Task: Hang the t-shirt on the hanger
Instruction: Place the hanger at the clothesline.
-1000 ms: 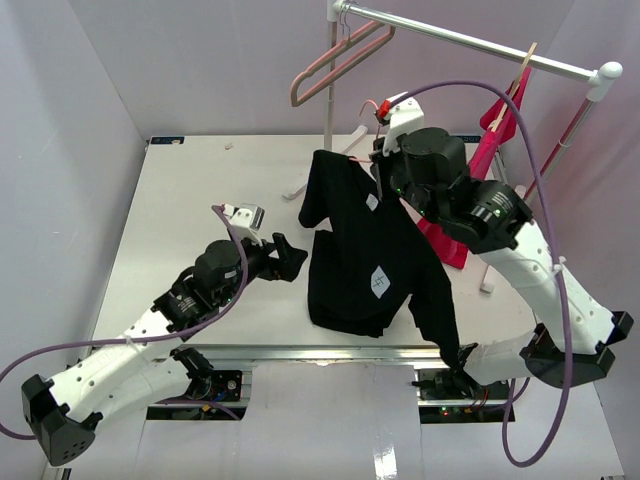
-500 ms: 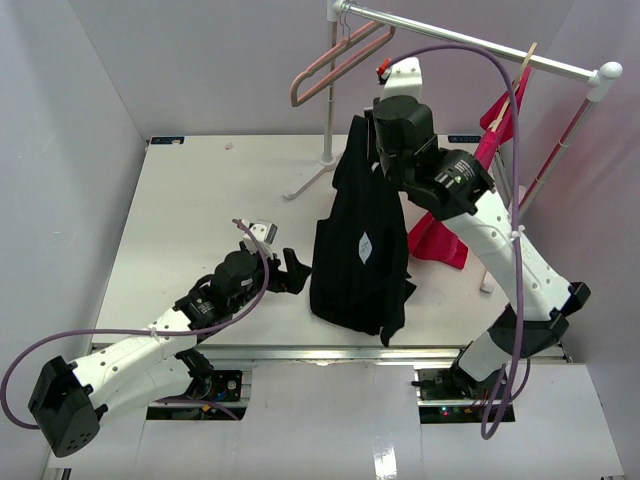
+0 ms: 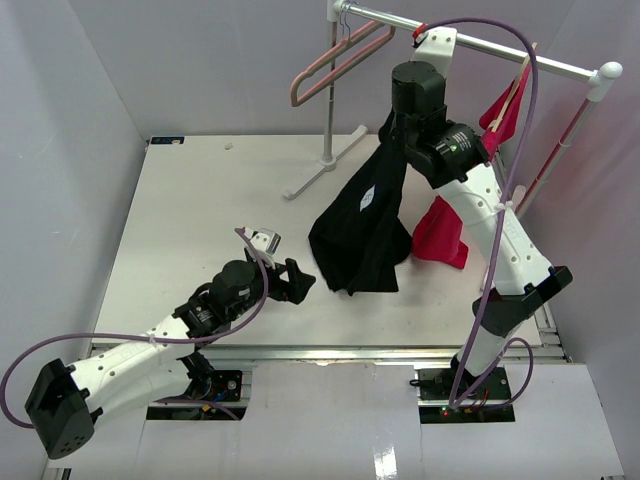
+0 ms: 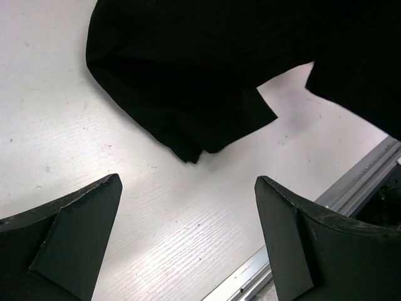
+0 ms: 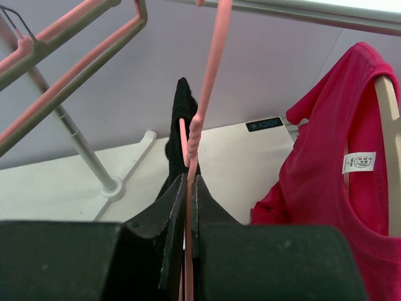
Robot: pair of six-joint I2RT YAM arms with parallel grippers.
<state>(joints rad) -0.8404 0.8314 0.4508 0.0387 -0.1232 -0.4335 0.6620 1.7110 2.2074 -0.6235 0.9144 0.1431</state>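
The black t-shirt (image 3: pixel 365 230) with a small white mark hangs from my right gripper (image 3: pixel 392 120), its lower edge down at the table. My right gripper (image 5: pixel 190 183) is shut on the neck of the thin salmon-pink wire hanger (image 5: pixel 211 56), whose hook reaches up to the rail. The hanger's triangle is hidden inside the shirt. My left gripper (image 3: pixel 298 282) is open and empty, low over the table, just left of the shirt's hem. In the left wrist view the hem (image 4: pixel 188 75) lies ahead of the open gripper (image 4: pixel 188 182).
The metal rail (image 3: pixel 480 45) crosses the back right. Two thicker dusty-pink hangers (image 3: pixel 335 62) hang at its left end. A red shirt (image 3: pixel 440 235) on a pale wooden hanger (image 3: pixel 520 70) hangs right of my right arm. The rack's post (image 3: pixel 328 100) stands behind the shirt.
My right arm has raised the hanger and t-shirt up and back toward the rail; the shirt now hangs long and narrow. My left gripper has shifted slightly right and nearer, still open.
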